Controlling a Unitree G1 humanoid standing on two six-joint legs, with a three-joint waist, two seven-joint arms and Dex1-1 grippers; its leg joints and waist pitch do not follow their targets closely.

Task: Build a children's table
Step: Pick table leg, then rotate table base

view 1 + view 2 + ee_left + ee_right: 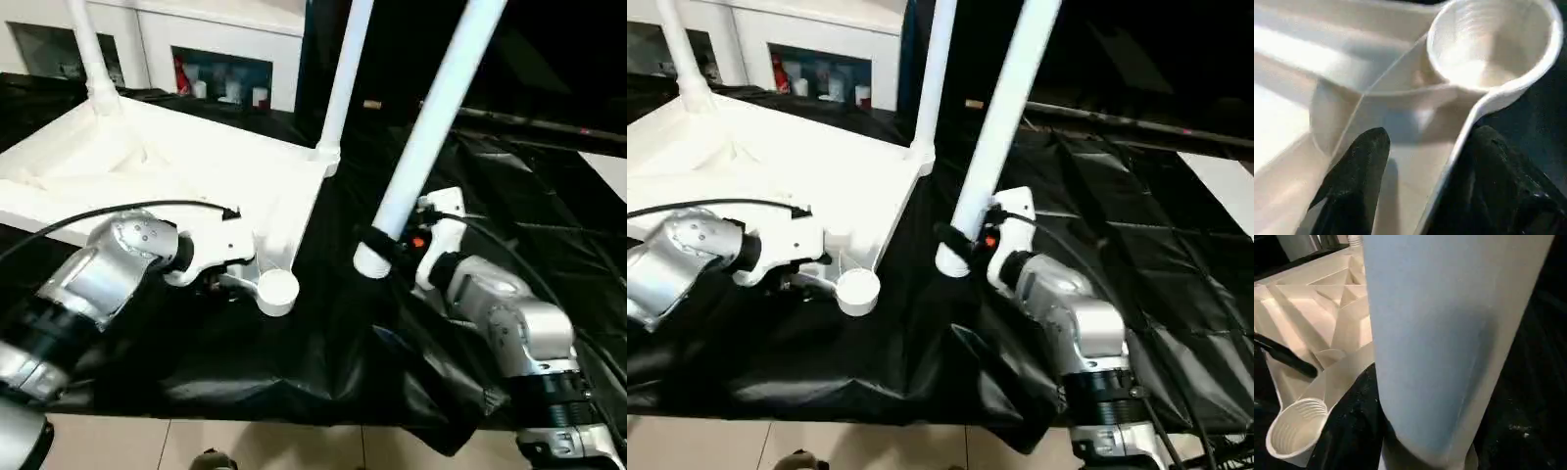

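**Third leg held just right of the empty near corner socket**

The tabletop (147, 176) lies upside down on the left half of the black-draped bench (549, 225), ribbed underside up. Two legs already stand in its far corners: the far-left leg (90, 49) and the far-right leg (343, 78). The near-right corner ends in an empty socket (277, 291), a round threaded cup open upward and hanging at the tabletop's near edge.

The loose leg (431, 127) is in the right pincer (384, 253), which is closed around it close to its lower end. Its long axis runs steeply up and leans away to the right, so the top end sits farther right than the bottom. The lower end hovers just above the black cloth, near the empty socket but apart from it, to its right.

The left pincer (235, 279) straddles the tabletop's rim just left of that socket, one black finger (1354, 181) inside the rim and the other outside; whether it presses the wall I cannot tell.

The coming move likely turns on this: the socket lies to the left of the leg's lower end, so the right arm, the one carrying the leg, would need to shift left and stand the leg upright over the cup.
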